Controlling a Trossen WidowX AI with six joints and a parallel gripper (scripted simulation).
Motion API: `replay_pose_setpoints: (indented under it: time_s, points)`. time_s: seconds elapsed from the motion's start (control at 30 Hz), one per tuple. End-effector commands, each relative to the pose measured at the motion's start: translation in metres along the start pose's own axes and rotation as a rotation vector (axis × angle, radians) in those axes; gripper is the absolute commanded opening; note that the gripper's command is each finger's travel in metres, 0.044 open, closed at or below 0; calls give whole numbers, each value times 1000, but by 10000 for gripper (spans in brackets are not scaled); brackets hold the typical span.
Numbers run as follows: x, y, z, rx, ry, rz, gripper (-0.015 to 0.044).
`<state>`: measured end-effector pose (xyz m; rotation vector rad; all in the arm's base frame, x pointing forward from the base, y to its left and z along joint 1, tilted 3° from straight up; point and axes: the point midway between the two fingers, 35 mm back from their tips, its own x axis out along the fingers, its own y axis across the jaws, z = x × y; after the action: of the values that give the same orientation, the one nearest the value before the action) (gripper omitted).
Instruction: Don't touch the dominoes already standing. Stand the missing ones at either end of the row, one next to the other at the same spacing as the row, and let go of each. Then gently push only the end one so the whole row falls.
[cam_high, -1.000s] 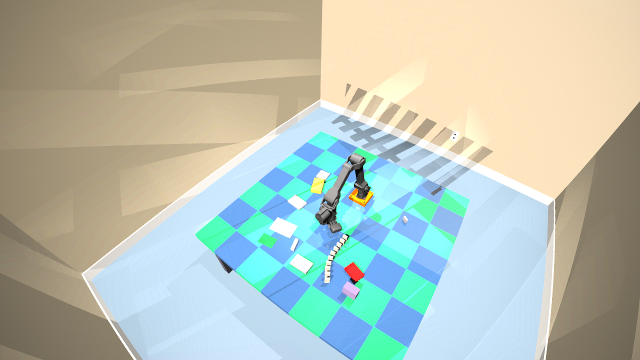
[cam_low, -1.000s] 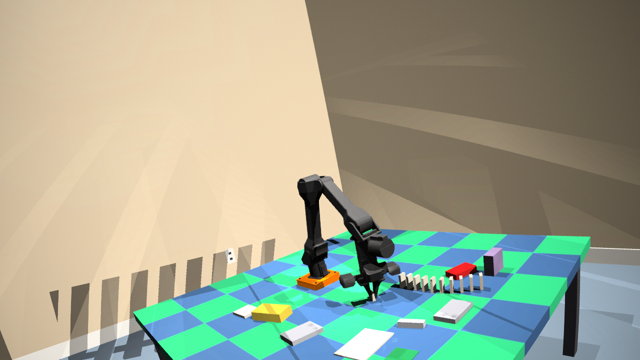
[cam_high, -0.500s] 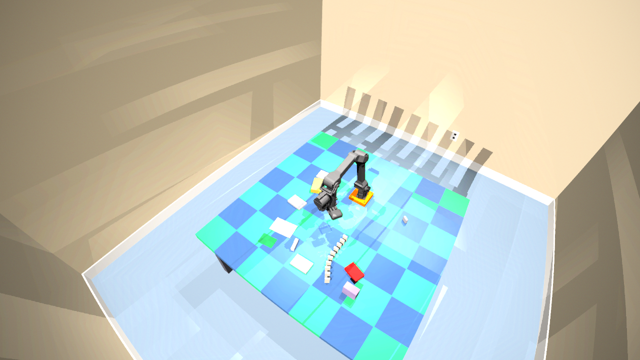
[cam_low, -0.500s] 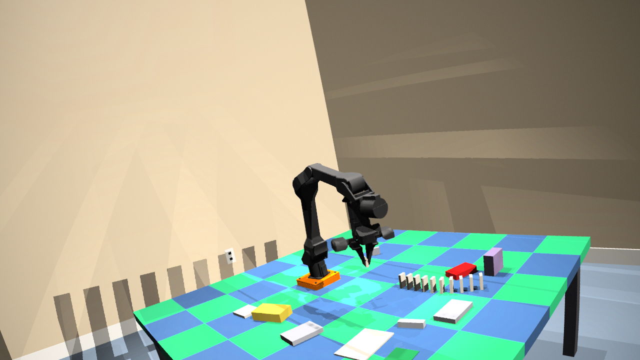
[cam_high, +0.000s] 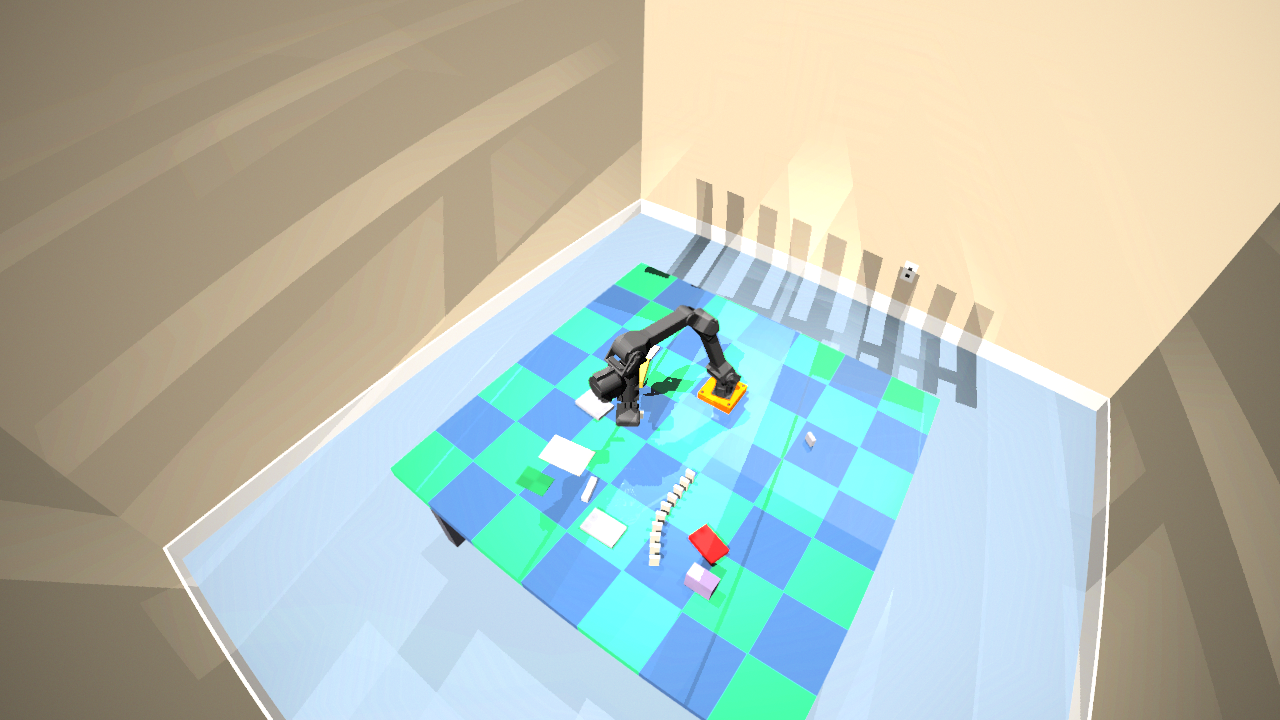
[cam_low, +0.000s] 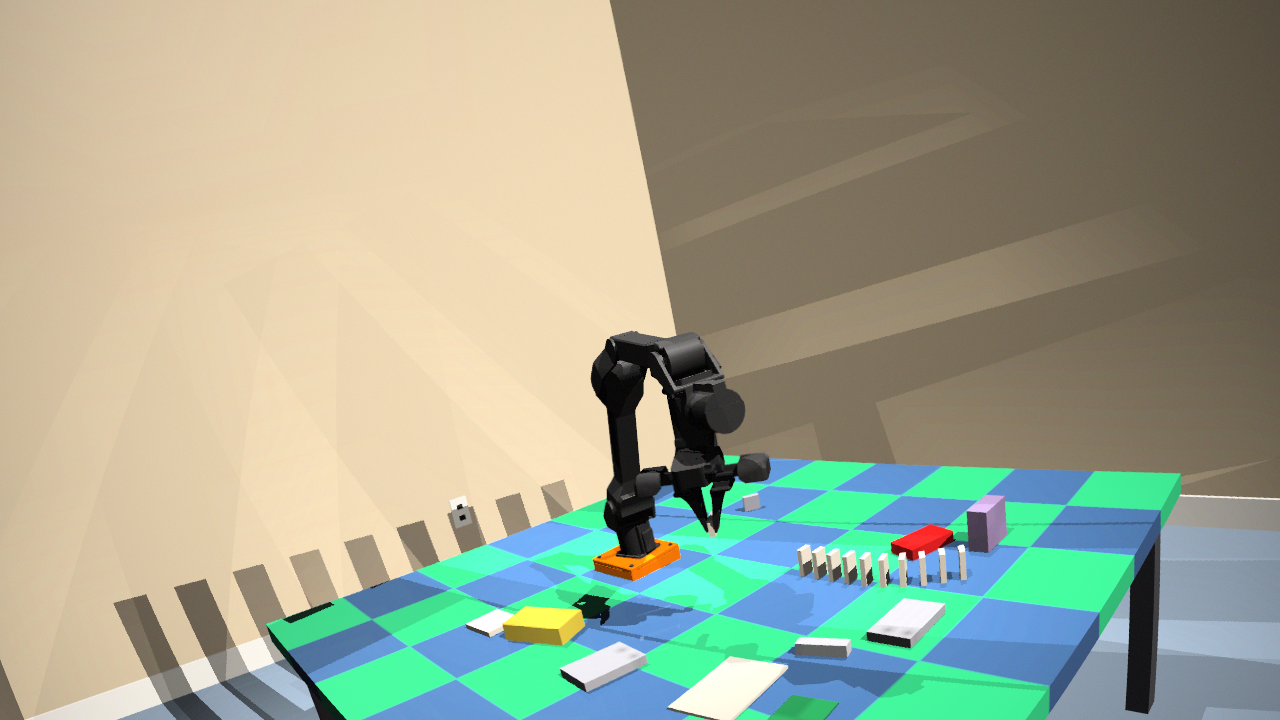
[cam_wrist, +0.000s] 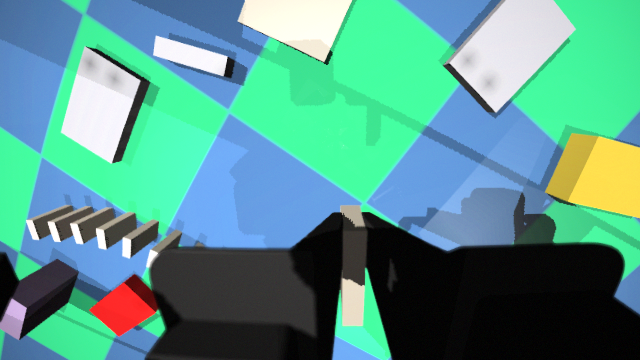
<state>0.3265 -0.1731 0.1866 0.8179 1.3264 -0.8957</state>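
Observation:
My gripper (cam_high: 626, 415) (cam_low: 710, 526) (cam_wrist: 350, 221) is shut on a cream domino (cam_low: 711, 529) (cam_wrist: 352, 295). It holds the domino upright between the fingertips, well above the chequered table (cam_high: 805, 537) (cam_low: 1029, 573), near the arm's orange base (cam_high: 723, 394) (cam_low: 635, 559). The row of several standing dominoes (cam_high: 666, 514) (cam_low: 881, 565) (cam_wrist: 95, 232) curves across the table, apart from the gripper. In the wrist view the row shows at the lower left, partly hidden behind the left finger.
A red block (cam_high: 708, 542) (cam_low: 921, 540) (cam_wrist: 122, 305) and a lilac block (cam_high: 702, 580) (cam_low: 985, 523) stand beside the row's far end. A yellow block (cam_low: 541, 624) (cam_wrist: 597, 172), white slabs (cam_high: 566, 454) (cam_low: 905, 621) (cam_wrist: 102, 107) and a small grey cube (cam_high: 810, 438) (cam_low: 750, 503) lie about.

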Motion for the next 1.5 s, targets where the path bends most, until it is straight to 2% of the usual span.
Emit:
replay_pose_setpoints:
  time_s: [0.0,0.17,0.8,1.47]
  points:
    - [1,-5,16,89,6,-2,27]
    - [5,-3,20,74,-22,-1,27]
    - [42,32,57,-83,-372,3,27]
    - [58,59,72,-170,-724,-8,27]
